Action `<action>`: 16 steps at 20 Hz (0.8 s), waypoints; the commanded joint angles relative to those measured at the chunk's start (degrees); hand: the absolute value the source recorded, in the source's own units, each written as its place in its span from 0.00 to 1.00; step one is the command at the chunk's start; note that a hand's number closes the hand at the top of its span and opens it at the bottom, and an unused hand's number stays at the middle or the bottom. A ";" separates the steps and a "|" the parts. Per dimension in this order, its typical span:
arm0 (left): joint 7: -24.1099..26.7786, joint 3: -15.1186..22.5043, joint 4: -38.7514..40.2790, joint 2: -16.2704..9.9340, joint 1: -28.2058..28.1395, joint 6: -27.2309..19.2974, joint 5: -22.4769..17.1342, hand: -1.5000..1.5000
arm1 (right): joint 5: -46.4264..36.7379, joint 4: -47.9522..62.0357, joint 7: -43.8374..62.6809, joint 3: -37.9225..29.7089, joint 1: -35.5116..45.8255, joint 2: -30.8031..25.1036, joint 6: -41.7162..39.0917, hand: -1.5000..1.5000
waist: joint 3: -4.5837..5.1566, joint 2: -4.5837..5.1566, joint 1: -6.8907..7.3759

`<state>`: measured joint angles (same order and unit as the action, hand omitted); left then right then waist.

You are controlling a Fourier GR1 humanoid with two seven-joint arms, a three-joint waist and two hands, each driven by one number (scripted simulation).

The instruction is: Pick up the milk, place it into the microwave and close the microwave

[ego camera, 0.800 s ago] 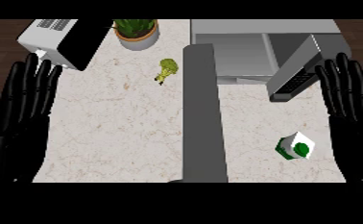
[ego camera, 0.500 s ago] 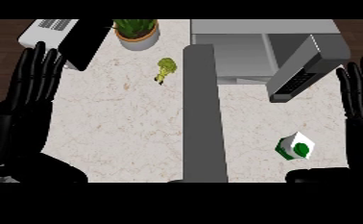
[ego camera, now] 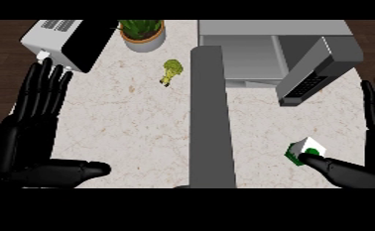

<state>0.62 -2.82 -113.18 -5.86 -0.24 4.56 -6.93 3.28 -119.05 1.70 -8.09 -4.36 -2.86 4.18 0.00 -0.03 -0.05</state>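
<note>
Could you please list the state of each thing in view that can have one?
Grey microwave: door swung open.
White-and-green milk carton: on the counter, thumb at its edge, not lifted.
Left hand: open, holding nothing.
Right hand: open beside the carton.
Potted green plant: upright.

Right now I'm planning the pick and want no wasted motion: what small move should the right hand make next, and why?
Probably bring the right hand in around the milk. Its thumb tip sits at the carton's near edge while the fingers stand apart at the view's right edge, so nothing is curled round the carton yet. The microwave door is open, so grasping comes first.
</note>
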 commanded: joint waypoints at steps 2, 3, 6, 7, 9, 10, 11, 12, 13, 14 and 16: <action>1.07 6.03 -4.38 4.24 -5.81 -2.20 5.24 0.00 | -1.78 5.10 -4.29 0.00 -1.30 2.24 1.27 0.00 | -0.01 0.00 0.15; 1.09 0.89 -2.67 1.40 -4.39 0.78 0.10 0.00 | 0.72 5.11 -4.35 -2.51 -2.54 -0.34 -1.78 0.00 | 0.00 0.00 0.05; -1.02 2.65 -5.82 1.99 -5.64 -0.09 1.96 0.00 | -3.59 3.65 0.02 -0.18 -0.77 0.65 1.95 0.00 | 0.01 -0.01 0.08; -3.30 1.45 -10.63 0.62 -9.00 1.58 -1.27 0.00 | 0.15 9.76 -6.58 -3.35 -3.06 -0.70 -2.38 0.00 | -0.01 -0.03 0.24; -1.27 0.28 -5.48 0.91 -6.28 2.19 -1.84 0.00 | -1.12 9.59 -7.26 -2.48 -4.33 0.45 -1.83 0.00 | 0.00 0.00 0.02; 1.08 1.08 -7.16 1.23 -10.19 3.25 -1.01 0.00 | 1.23 8.66 -5.02 -5.60 -3.69 -2.01 -2.85 0.00 | 0.01 -0.02 0.09; -3.45 5.02 -12.49 2.95 -11.19 0.82 1.38 0.00 | -1.78 14.07 -9.24 -2.58 -2.75 0.94 -1.37 0.00 | -0.01 -0.02 0.27; -4.23 1.98 -12.18 1.20 -9.16 1.57 -0.85 0.00 | 1.20 13.97 -12.99 -5.10 -7.45 0.24 -4.37 0.00 | -0.02 -0.03 0.04; -2.33 4.26 -10.36 3.00 -10.05 0.76 1.88 0.00 | -1.19 14.88 -11.75 -1.88 -6.34 2.23 -2.88 0.00 | -0.01 -0.01 0.10; 1.81 4.61 -12.16 3.35 -16.23 2.53 1.88 0.00 | 0.51 16.38 -13.31 -6.09 -6.33 -0.88 -4.30 0.00 | 0.00 -0.04 0.27; 2.73 5.45 -6.48 4.27 -10.38 1.08 4.21 0.00 | -2.52 19.79 -18.88 -3.68 -9.02 2.29 -3.33 0.00 | -0.01 0.04 -0.06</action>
<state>1.13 1.65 -122.90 -2.74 -12.20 6.21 -4.93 2.28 -104.66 -10.73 -11.80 -10.84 -2.06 1.20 -0.01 -0.06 0.08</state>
